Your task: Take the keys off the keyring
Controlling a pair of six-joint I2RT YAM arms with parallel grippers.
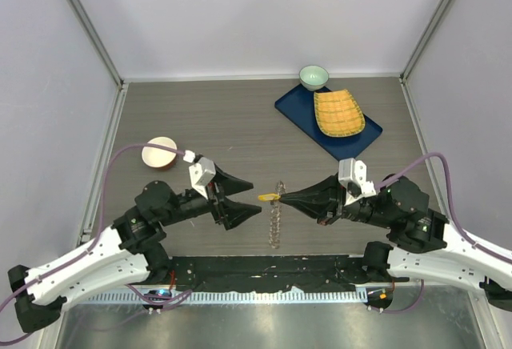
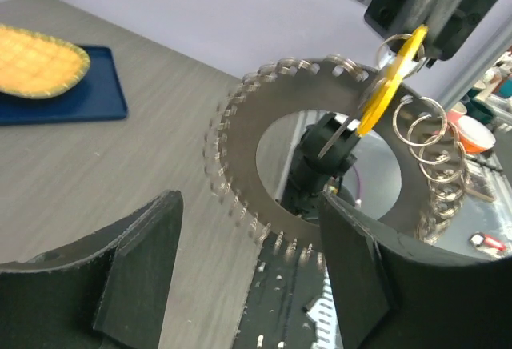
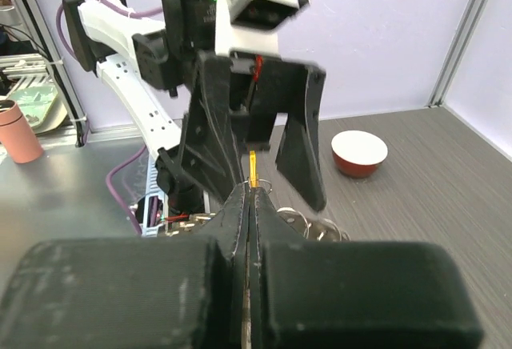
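Holds keyring [image 1: 276, 222] upright near front tabletop [image 1: 200, 117] edge.
Pinches its yellow tag [image 1: 267, 198] in closed right claw [image 1: 282, 198], with left claw [image 1: 256, 198] open just beside.

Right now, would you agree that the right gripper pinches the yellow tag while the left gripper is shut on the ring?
Not quite: the left gripper is open, its fingers spread wide and not closed on the ring, as the left wrist view shows. The right gripper does pinch the yellow tag.
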